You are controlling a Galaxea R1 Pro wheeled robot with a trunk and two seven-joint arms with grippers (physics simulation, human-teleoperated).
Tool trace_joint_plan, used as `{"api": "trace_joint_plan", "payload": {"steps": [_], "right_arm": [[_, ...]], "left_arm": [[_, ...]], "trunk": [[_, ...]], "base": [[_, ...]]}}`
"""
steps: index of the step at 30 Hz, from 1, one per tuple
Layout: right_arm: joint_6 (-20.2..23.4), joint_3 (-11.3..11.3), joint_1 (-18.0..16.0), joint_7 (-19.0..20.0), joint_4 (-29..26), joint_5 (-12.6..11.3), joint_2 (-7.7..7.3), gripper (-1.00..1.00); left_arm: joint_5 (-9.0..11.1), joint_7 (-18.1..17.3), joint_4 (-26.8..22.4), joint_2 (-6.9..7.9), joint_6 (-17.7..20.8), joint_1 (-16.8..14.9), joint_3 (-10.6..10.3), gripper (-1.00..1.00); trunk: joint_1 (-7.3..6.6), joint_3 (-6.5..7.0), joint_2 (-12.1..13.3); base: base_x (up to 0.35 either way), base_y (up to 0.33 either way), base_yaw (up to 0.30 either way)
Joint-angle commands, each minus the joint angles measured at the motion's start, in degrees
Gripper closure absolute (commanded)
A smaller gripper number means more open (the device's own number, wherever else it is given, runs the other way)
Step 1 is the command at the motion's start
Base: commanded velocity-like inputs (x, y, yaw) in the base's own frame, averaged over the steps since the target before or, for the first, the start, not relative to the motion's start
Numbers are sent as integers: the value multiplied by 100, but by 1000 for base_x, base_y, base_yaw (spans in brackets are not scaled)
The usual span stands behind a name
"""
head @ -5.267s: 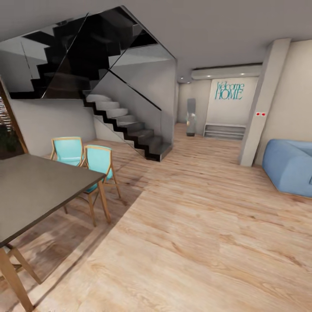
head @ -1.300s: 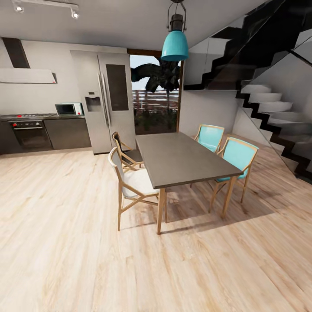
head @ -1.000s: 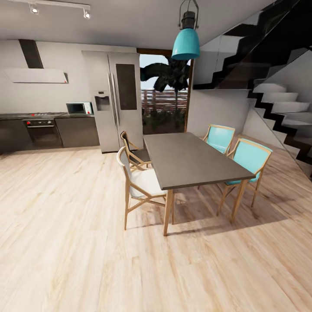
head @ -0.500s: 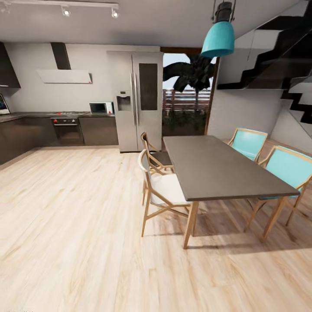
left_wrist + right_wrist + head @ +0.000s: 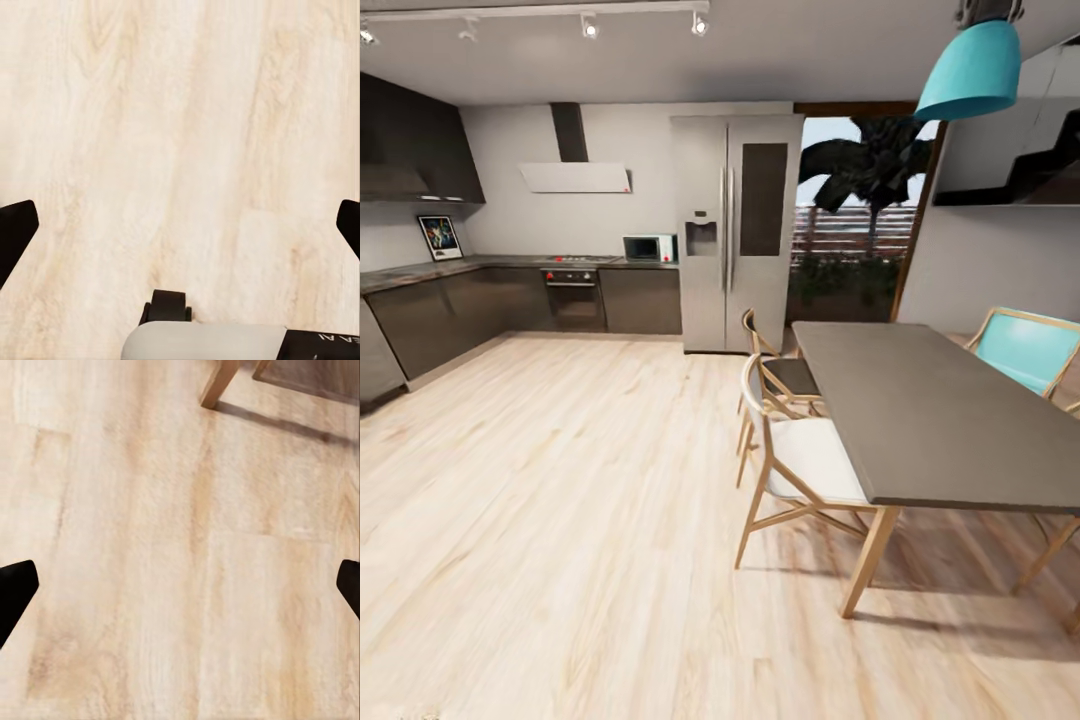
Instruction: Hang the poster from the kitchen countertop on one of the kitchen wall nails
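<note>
poster at 10 o'clock, propped upright on kitchen countertop, detail too small to read | countertop end cut off by frame edge | left gripper spread wide over wood floor | right gripper spread wide, empty | dining table at 3 o'clock, partly cropped

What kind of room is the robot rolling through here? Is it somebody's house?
It looks like a home's open-plan kitchen and dining area: a tall steel fridge, an oven set under the kitchen countertop, and a grey dining table with wooden chairs on a pale wood floor.
</note>
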Motion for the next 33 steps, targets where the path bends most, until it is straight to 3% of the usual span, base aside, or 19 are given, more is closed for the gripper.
{"api": "trace_joint_plan", "payload": {"steps": [1, 33], "right_arm": [[-4, 8, -3, -39, 4, 60, -1, -100], [-4, 9, -3, -39, 4, 66, -1, -100]], "left_arm": [[0, -1, -5, -5, -7, 1, 13, -100], [0, -1, -5, -5, -7, 1, 13, -100]], "trunk": [[3, -6, -2], [3, -80, -2]], "base": [[282, 178, 279], [282, 201, 279]]}}
